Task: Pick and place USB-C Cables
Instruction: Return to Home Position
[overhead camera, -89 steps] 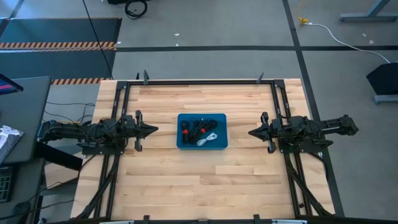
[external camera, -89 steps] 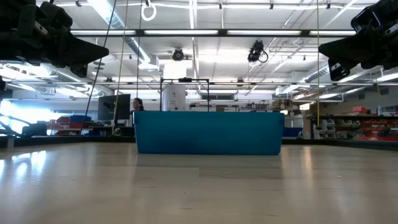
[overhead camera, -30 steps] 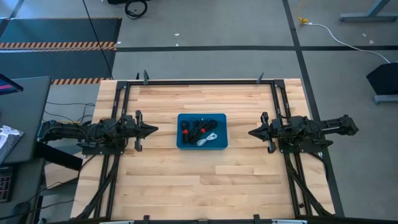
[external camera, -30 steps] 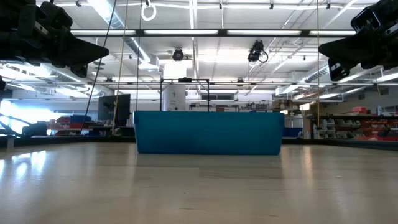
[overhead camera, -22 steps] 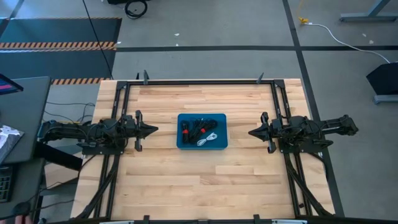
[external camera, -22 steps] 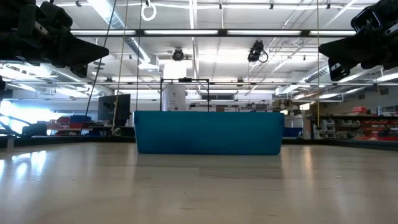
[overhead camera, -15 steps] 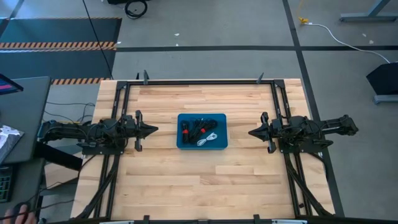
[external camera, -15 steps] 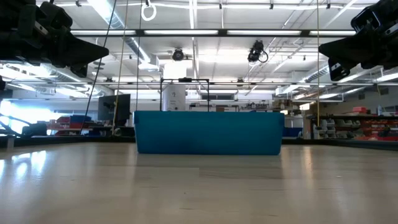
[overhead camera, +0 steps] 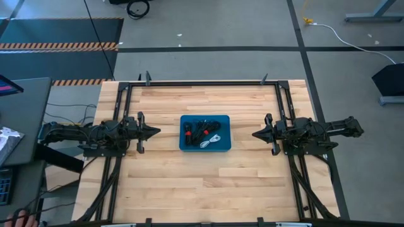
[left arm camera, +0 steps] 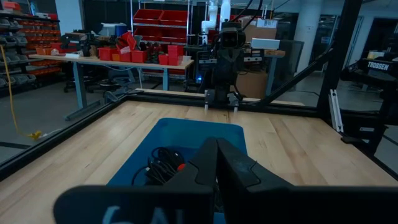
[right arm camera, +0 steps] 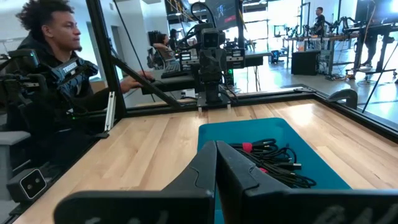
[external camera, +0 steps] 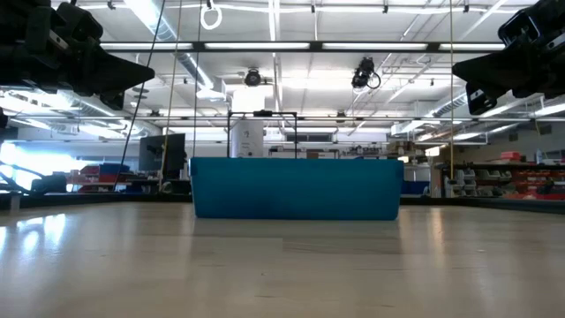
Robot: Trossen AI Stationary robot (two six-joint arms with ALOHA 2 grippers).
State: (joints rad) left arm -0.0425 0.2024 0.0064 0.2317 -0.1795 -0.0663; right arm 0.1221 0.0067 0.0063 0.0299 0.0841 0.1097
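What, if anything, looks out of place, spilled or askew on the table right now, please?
Nothing stands out. The blue tray sits square at the middle of the table, with the cables bundled inside it. The left tool and the right tool are shut and empty, parked on either side, well apart from the tray.

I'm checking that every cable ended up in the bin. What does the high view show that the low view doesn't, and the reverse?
Only the high view looks into the blue tray: the USB-C cables lie inside it, black bundles, some with red bands, and a white cable. It also shows the left gripper and right gripper shut, off to either side. Only the low view shows the tray's outer wall, which hides the contents, and the room behind. Both show the tray on the wooden table between the two arms.
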